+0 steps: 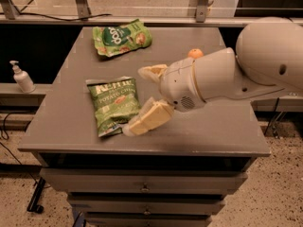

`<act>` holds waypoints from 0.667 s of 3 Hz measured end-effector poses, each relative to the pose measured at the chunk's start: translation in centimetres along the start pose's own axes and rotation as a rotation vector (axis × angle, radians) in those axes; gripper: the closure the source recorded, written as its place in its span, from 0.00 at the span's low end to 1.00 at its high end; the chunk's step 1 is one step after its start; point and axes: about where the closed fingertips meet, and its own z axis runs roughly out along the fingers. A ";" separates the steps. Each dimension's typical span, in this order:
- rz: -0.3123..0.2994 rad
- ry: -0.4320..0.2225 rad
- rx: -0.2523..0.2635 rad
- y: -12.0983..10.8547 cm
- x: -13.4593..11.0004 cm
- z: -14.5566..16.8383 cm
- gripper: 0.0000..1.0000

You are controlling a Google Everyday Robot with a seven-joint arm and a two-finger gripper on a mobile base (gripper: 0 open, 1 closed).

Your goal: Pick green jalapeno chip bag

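Observation:
The green jalapeno chip bag [112,103] lies flat on the grey table [213,126], left of centre, with its white "Kettle" lettering facing up. My gripper [136,100] is at the bag's right edge, low over the table. It is open. One cream finger [152,72] is beyond the bag's upper right corner. The other finger [147,119] is by its lower right corner, over the bag's edge. Nothing is held.
A second green bag with a dark round logo [122,37] lies at the table's back left. An orange [195,53] sits behind my wrist, partly hidden. A soap dispenser [21,77] stands on a lower shelf to the left. Drawers [142,188] are under the tabletop.

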 end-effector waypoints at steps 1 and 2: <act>-0.086 -0.015 -0.004 -0.2 -1.8 -0.8 0.41; -0.085 -0.005 -0.024 -0.8 -1.5 0.1 0.40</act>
